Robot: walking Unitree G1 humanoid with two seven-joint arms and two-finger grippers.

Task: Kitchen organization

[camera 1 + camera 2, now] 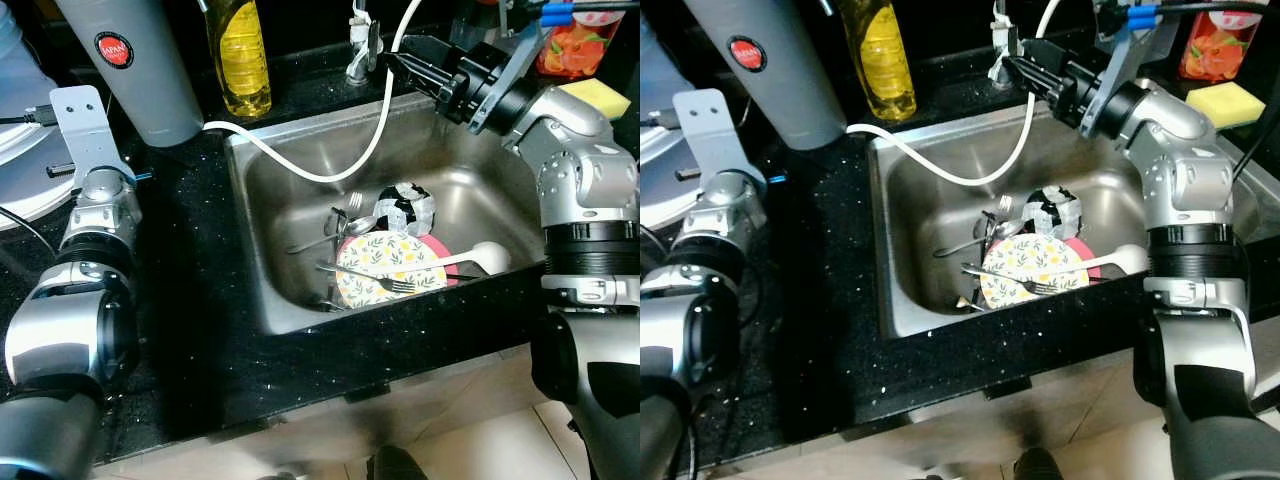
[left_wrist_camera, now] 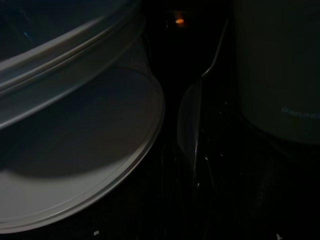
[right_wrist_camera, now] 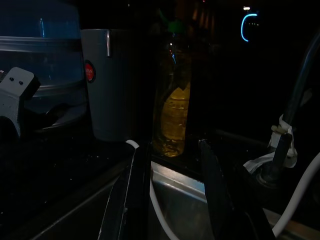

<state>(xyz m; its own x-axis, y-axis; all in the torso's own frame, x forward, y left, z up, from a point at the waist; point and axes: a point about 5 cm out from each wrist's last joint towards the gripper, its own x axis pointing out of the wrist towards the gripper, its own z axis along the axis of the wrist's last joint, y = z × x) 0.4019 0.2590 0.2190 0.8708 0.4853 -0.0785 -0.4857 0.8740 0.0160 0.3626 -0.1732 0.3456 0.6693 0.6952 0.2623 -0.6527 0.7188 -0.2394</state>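
A steel sink point(image 1: 270, 200) holds a yellow floral plate point(image 1: 390, 262) lying on a pink plate point(image 1: 441, 250), with a fork point(image 1: 385, 283) across it. Behind them sit a black-and-white bowl point(image 1: 406, 205), a white ladle point(image 1: 482, 258) and some spoons point(image 1: 318, 241). My right gripper point(image 1: 397, 62) is raised over the back of the sink, pointing at the faucet base point(image 1: 361, 55). In the right wrist view its fingers point(image 3: 136, 190) stand apart and empty, facing the soap bottle point(image 3: 174, 115). My left arm point(image 1: 92, 210) is moving over the counter at the left.
A white hose point(image 1: 372, 128) loops from the faucet over the sink. A yellow soap bottle point(image 1: 240, 55) and a grey canister point(image 1: 140, 60) stand behind the sink. White plates point(image 1: 20, 150) lie far left. A yellow sponge point(image 1: 598, 95) and an orange packet point(image 1: 578, 42) sit at the back right.
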